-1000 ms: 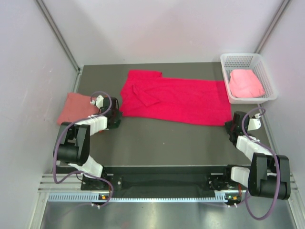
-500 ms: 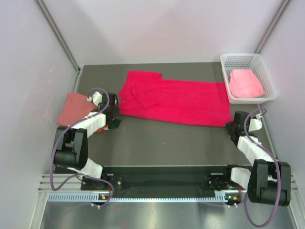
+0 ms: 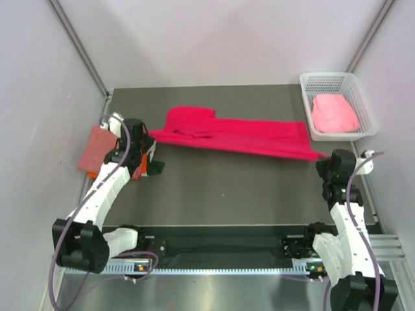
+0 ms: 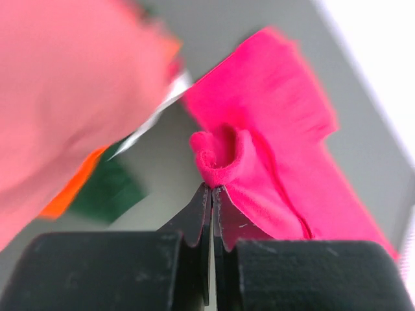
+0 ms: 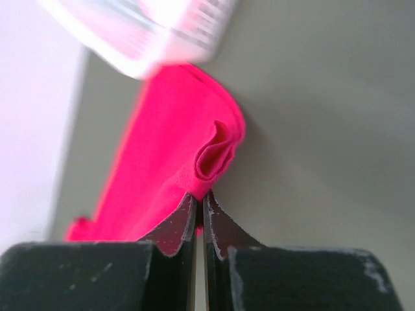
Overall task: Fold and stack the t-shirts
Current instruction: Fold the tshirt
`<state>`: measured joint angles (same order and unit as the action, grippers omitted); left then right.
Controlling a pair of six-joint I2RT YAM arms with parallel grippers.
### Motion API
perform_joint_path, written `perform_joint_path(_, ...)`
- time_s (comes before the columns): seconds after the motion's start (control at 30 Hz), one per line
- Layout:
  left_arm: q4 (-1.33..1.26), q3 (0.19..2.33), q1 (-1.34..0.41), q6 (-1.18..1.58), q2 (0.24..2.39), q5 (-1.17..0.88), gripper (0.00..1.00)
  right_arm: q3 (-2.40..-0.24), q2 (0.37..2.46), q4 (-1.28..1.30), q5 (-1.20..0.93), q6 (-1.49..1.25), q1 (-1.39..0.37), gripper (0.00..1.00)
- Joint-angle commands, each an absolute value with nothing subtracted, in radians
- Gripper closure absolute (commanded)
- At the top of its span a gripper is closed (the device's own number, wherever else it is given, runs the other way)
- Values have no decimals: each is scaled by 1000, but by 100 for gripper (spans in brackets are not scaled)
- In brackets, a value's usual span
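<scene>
Top external view: the crimson-pink t-shirt (image 3: pixel 246 137) is stretched across the far half of the dark surface (image 3: pixel 227 194), pinched at both near corners. The left gripper (image 3: pixel 150 135) has its jaws clamped on the left corner, and the right gripper (image 3: pixel 322 157) has its jaws clamped on the right corner. A salmon t-shirt (image 3: pixel 96 146) lies at the surface's left edge, just beside the left arm. A light pink t-shirt (image 3: pixel 334 113) sits in the white mesh basket (image 3: pixel 324 81) at the far right corner. Pale walls enclose the surface on three sides. Left wrist view: the jaws are together on a bunched fold of crimson-pink cloth. The salmon t-shirt appears blurred at left, with an edge of the orange t-shirt (image 4: pixel 65 197) below it. Right wrist view: the jaws are together on a curled hem, with the basket blurred beyond.
</scene>
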<state>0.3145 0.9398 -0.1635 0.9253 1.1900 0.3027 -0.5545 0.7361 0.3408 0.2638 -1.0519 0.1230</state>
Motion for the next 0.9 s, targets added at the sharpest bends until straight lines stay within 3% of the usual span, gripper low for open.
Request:
perform_joint_path(0.0, 365, 790, -158, 928, 1129, 347, 100, -459, 701, 471, 284, -1054, 133, 100)
perform_joint_path(0.3, 382, 634, -160, 945, 1011, 307, 100, -399, 591, 535, 290, -1026, 133, 100)
perform_joint_path(0.73, 265, 545, -161, 973, 1080, 229, 100, -379, 762, 459, 255, -999, 133, 100)
perform_joint_path(0.87, 245, 659, -161, 956, 1159, 232, 100, -490, 825, 411, 288, -999, 133, 100)
